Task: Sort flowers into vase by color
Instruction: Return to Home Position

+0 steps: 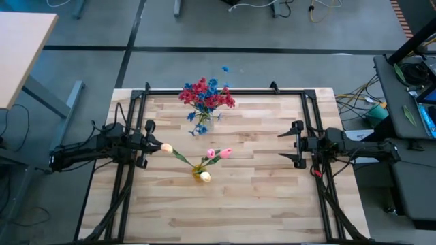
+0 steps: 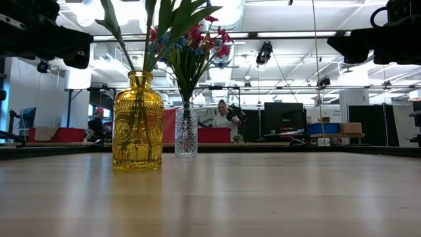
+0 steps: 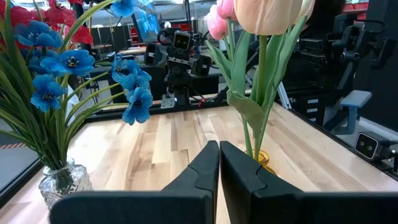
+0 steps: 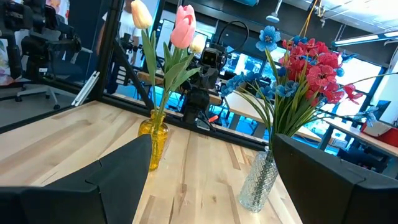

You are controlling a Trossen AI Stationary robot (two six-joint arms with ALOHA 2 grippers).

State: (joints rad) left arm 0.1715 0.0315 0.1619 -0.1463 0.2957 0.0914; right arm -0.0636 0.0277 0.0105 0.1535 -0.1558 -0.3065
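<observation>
A clear glass vase (image 1: 204, 122) at the table's far middle holds red and blue flowers (image 1: 206, 95) by their stems; it also shows in the low view (image 2: 186, 135) and the right wrist view (image 4: 258, 180). An amber vase (image 1: 201, 173) nearer the middle holds pink and cream tulips (image 1: 218, 154), again the amber vase (image 2: 137, 125) and tulips (image 4: 180, 28). My left gripper (image 1: 151, 145) hangs shut at the table's left, its fingertips (image 3: 219, 152) together. My right gripper (image 1: 294, 144) hangs open at the right, its fingers (image 4: 124, 168) wide apart. Both are clear of the vases.
A black frame (image 1: 225, 90) runs along the table's far edge and down both sides. The wooden table top (image 1: 259, 197) is bare toward the near edge. People (image 2: 222, 117) show in the room far behind the table.
</observation>
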